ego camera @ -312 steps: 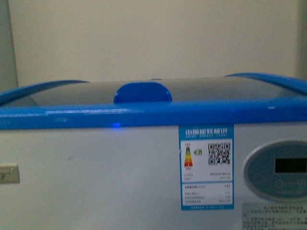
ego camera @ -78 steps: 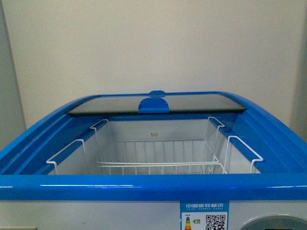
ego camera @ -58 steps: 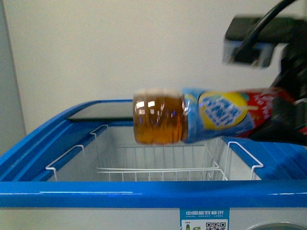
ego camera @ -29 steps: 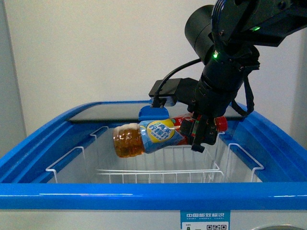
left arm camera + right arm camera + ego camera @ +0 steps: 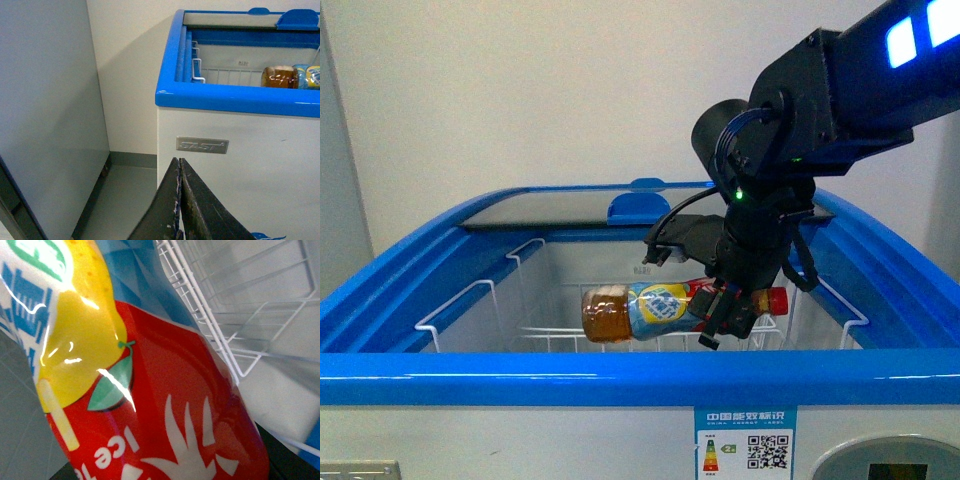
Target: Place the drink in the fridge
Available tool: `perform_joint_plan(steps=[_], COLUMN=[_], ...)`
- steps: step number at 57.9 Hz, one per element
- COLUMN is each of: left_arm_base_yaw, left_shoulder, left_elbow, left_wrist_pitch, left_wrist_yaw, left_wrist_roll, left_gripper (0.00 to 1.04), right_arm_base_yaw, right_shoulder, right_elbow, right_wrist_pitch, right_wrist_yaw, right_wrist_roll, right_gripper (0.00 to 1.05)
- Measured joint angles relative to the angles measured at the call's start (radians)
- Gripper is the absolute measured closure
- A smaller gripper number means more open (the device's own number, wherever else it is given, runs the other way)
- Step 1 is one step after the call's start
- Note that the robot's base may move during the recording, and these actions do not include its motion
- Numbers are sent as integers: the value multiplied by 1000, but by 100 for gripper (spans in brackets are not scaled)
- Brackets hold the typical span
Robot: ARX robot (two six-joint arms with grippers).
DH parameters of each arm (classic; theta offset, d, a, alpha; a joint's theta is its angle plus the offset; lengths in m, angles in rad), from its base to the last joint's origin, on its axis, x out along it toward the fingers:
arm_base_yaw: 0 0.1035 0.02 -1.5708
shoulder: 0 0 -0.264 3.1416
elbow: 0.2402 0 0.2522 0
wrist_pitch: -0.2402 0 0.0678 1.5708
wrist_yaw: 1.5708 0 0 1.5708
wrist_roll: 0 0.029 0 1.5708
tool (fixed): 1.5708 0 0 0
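Observation:
The fridge (image 5: pixel 620 380) is a white chest freezer with a blue top rim, its lid slid back. My right gripper (image 5: pixel 728 308) is shut on the drink (image 5: pixel 650 310), a bottle of amber liquid with a red cap and yellow-blue label, held lying sideways just above the white wire basket (image 5: pixel 570 340) inside the fridge. The drink's label fills the right wrist view (image 5: pixel 125 390), with the basket wires (image 5: pixel 225 315) beyond it. My left gripper (image 5: pixel 180 165) is shut and empty, low in front of the fridge's white front (image 5: pixel 240 165). The drink shows there too (image 5: pixel 285 77).
The slid-back glass lid with a blue handle (image 5: pixel 640 208) covers the rear of the fridge. A tall grey cabinet (image 5: pixel 50 110) stands left of the fridge, with a floor gap (image 5: pixel 125 195) between them. A wall is behind.
The view rose over the fridge's rim. My right arm swung in from the right with the drink and lowered it down into the fridge opening, close above the basket.

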Motion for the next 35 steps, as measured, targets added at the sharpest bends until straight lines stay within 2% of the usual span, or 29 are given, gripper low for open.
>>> perform_joint_plan(steps=[14, 26, 35], left_arm_base_yaw=[0, 0, 0], left_shoulder=[-2, -2, -2], left_elbow=[0, 0, 0], left_wrist_pitch=[-2, -2, -2], left_wrist_yaw=[0, 0, 0], left_wrist_roll=[0, 0, 0], left_gripper=[102, 102, 102], right_arm_base_yaw=[16, 39, 51], right_shoulder=[80, 84, 79], right_elbow=[8, -71, -112], right_wrist_pitch=[51, 133, 164], right_wrist_yaw=[45, 50, 22], right_wrist_roll=[45, 63, 66], right_gripper=[56, 56, 28])
